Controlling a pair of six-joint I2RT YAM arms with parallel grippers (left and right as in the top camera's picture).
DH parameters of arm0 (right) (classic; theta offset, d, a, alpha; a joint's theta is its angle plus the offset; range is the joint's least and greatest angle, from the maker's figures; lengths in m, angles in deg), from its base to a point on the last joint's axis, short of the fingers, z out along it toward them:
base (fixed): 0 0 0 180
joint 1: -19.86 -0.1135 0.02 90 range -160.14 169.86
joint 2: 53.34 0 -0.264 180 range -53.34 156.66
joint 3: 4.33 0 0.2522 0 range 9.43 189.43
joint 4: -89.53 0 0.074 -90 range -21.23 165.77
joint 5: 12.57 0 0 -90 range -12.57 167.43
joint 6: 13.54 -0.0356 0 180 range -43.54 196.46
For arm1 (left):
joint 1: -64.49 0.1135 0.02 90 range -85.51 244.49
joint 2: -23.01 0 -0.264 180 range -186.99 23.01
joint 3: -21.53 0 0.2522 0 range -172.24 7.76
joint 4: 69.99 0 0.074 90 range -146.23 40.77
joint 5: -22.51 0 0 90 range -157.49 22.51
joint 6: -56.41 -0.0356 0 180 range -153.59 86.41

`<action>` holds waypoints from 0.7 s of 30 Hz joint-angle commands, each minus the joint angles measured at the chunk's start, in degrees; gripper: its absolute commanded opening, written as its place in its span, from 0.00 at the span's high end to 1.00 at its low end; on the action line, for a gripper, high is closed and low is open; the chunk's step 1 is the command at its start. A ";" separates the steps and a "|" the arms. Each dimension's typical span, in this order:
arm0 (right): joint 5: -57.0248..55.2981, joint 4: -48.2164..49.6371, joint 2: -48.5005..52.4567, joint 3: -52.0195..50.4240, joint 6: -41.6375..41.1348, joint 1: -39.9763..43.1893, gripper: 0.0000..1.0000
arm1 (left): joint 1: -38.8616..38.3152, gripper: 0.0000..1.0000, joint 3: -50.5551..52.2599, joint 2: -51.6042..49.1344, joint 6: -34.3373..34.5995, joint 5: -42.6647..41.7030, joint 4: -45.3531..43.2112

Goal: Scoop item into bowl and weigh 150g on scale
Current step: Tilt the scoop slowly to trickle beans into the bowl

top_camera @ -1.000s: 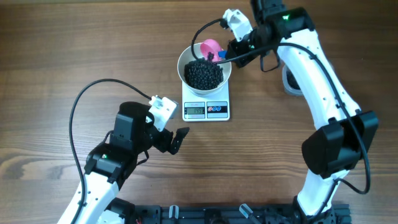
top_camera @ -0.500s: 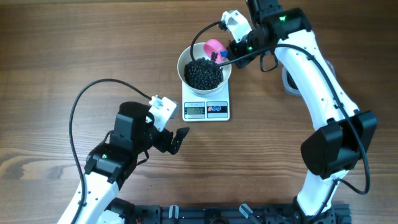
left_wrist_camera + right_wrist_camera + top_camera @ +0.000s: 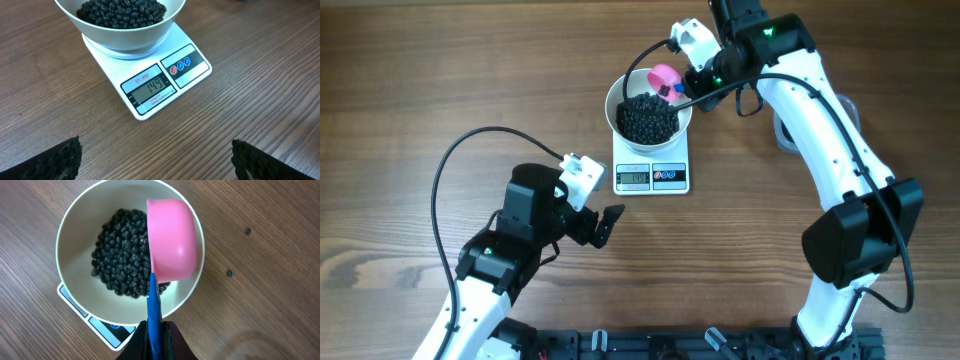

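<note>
Left gripper (image 3: 603,228): low over bare wood about midway between the table's front and far edges, left of centre. Fingers spread wide, nothing between them. In its wrist view the two dark fingertips (image 3: 52,160) sit at the bottom corners, wood grain showing between them. A black cable (image 3: 448,165) loops off the arm toward the table's left edge.

Scale (image 3: 651,177): flat on the table about midway between the left and right edges, closer to the far edge than to the front. Display side faces the front edge. Display (image 3: 151,89) reads 149. Round buttons (image 3: 180,65) just right of it.

Bowl (image 3: 617,95): upright on the scale's platform, covering most of it, only the display strip left bare. Item (image 3: 647,117): a heap of small black beads in the bowl's bottom, a band of white wall showing above it all round in the right wrist view (image 3: 120,255).

Pink scoop (image 3: 172,240): over the bowl's right-hand part, its rounded outer side toward the wrist camera; inside not visible. Blue handle (image 3: 154,310) runs back from it across the bowl's rim.

Right gripper (image 3: 157,342): fingers together, pinching the blue handle end. It hangs just off the bowl's far right rim.

Two dark specks (image 3: 247,230) on the wood right of the bowl; too small to identify.

Pale rounded object (image 3: 785,135) toward the right edge, mostly hidden under the right arm.
</note>
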 commanded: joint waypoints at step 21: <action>-1.53 0.07 -1.92 1.55 1.31 -1.90 0.96 | 0.44 0.00 0.42 -0.02 -0.68 -0.87 -0.13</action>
